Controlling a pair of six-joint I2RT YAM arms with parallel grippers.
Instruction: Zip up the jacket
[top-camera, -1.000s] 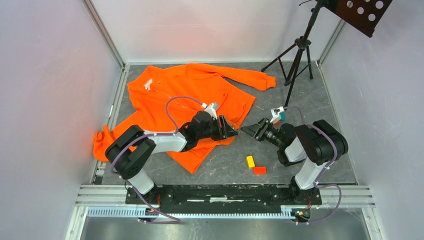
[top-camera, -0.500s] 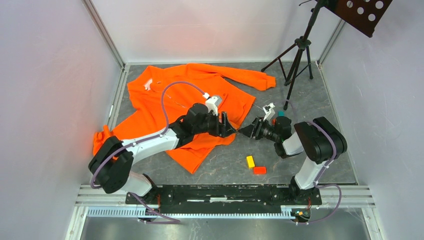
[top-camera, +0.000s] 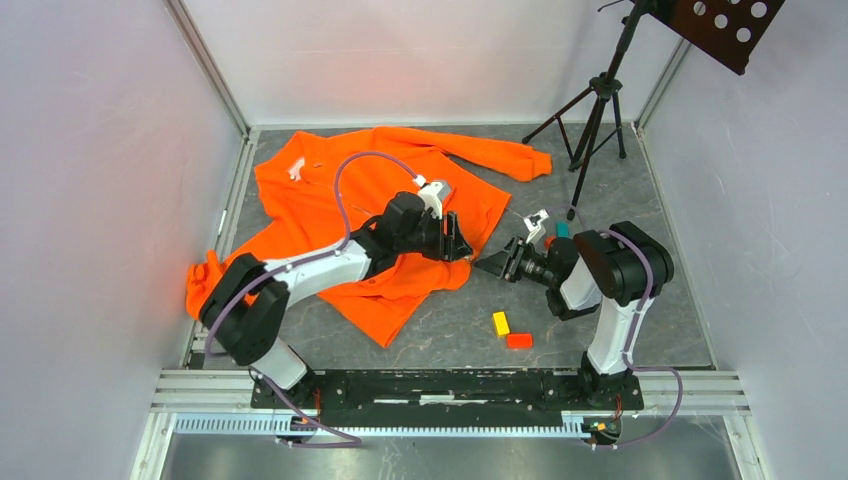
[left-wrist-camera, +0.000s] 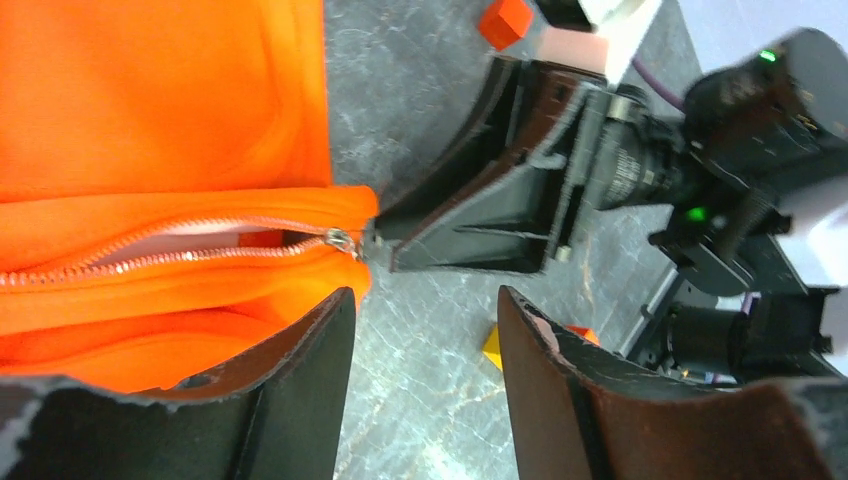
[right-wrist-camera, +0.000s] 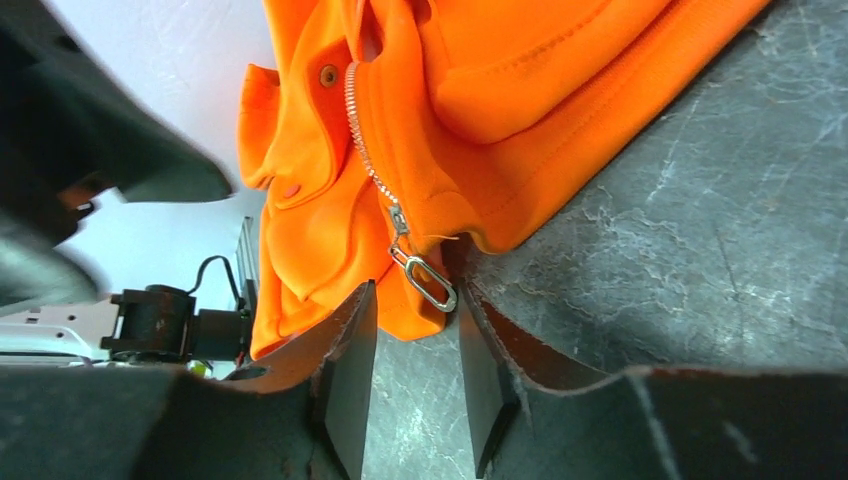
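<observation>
The orange jacket (top-camera: 330, 200) lies spread on the grey floor, its hem corner toward the middle. In the left wrist view the pale zipper (left-wrist-camera: 170, 255) runs along the jacket (left-wrist-camera: 150, 110) to a slider (left-wrist-camera: 340, 240) at the hem corner. My left gripper (top-camera: 462, 248) is open over that corner, its jaws (left-wrist-camera: 425, 300) empty above bare floor. My right gripper (top-camera: 492, 265) faces it from the right, low at the floor. In the right wrist view its jaws (right-wrist-camera: 415, 295) are open, and the metal zipper pull (right-wrist-camera: 428, 280) hangs between the fingertips, close to the right finger (right-wrist-camera: 480, 340).
A yellow block (top-camera: 500, 323) and an orange-red block (top-camera: 519, 340) lie on the floor in front of the right gripper. A black tripod (top-camera: 595, 110) stands at the back right. White walls close in the floor on three sides.
My left gripper has moved a little away from me along the jacket's hem. My right gripper has moved down a little at the hem corner and the zipper pull.
</observation>
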